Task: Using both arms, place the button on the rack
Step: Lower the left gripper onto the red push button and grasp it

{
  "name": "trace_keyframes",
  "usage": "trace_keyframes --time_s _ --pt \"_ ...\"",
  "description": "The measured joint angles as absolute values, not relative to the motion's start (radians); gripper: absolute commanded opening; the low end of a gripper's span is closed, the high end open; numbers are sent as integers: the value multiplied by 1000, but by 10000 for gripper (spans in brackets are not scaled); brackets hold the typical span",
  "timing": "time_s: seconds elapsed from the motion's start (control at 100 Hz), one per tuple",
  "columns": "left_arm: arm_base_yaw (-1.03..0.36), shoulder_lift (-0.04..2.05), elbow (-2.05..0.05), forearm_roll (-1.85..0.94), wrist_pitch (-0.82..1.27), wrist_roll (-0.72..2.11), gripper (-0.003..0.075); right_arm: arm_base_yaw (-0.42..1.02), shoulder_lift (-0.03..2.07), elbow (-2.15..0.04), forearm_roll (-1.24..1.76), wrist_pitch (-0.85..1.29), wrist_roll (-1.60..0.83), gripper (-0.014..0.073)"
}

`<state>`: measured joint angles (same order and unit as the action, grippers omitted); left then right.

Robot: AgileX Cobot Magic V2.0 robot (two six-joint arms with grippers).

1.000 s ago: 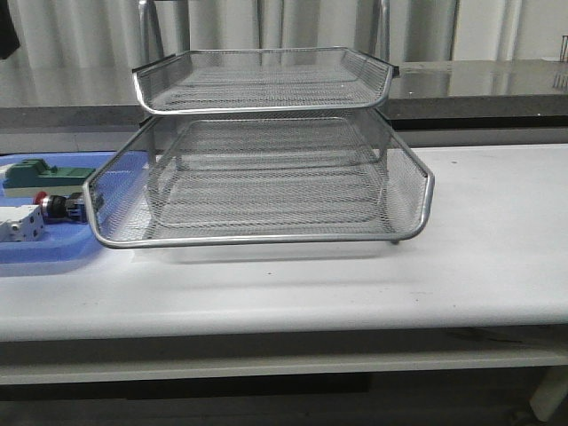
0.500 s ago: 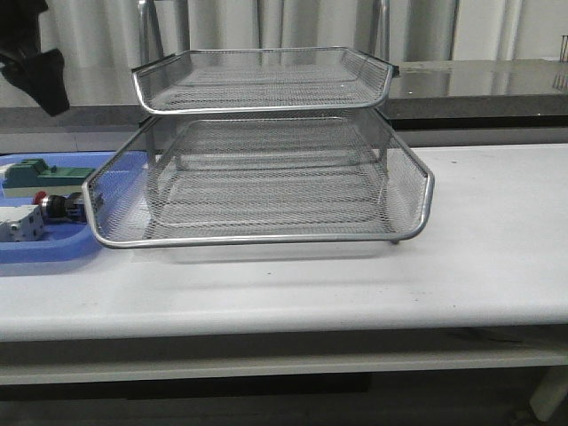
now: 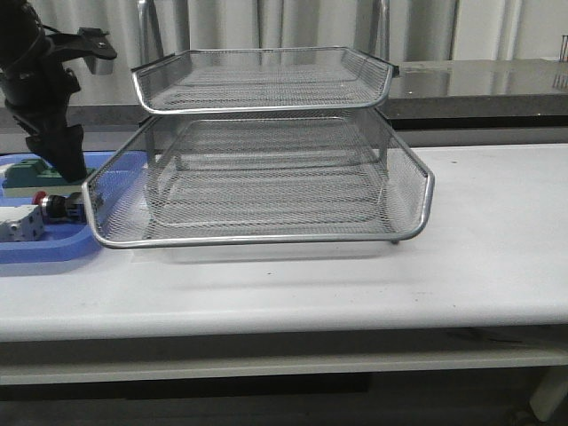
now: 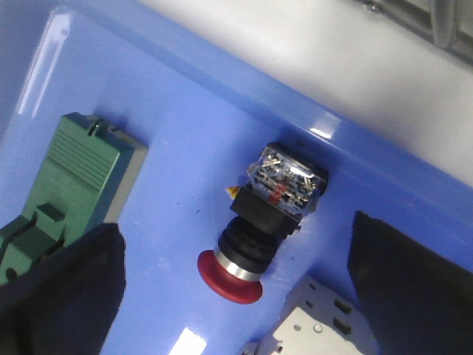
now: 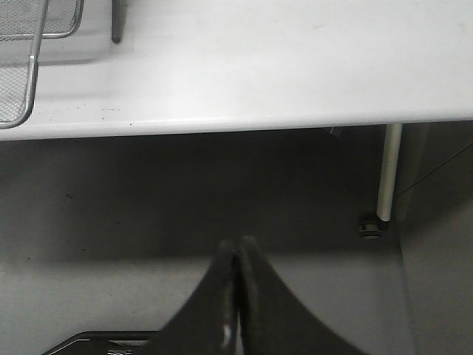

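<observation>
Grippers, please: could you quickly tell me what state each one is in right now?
Left gripper: open, holding nothing, above the button in the blue tray.
Right gripper: closed, empty, off the table.

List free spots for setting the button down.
Free: the rack's pulled-out middle tier and top tier, both bare mesh; white table right of it. Crowded: blue tray, with button, green block, white block, left claw.

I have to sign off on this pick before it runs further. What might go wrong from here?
The button lies on its side in the blue tray, close to the green block and the white-grey block. The open left hand straddles it, so a finger may strike either neighbour. The round red cap could roll or slip out. In the front view, the rack overhangs the tray's edge, risking a knock on lifting.
</observation>
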<state>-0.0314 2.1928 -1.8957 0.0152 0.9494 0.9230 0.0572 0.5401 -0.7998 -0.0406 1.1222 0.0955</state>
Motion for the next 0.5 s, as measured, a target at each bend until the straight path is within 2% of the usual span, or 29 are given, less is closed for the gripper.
trace_keyframes --time_s 0.5 --pt "-31 2269 -1930 8 938 951 586 57 540 -800 -41 1122 96 -71"
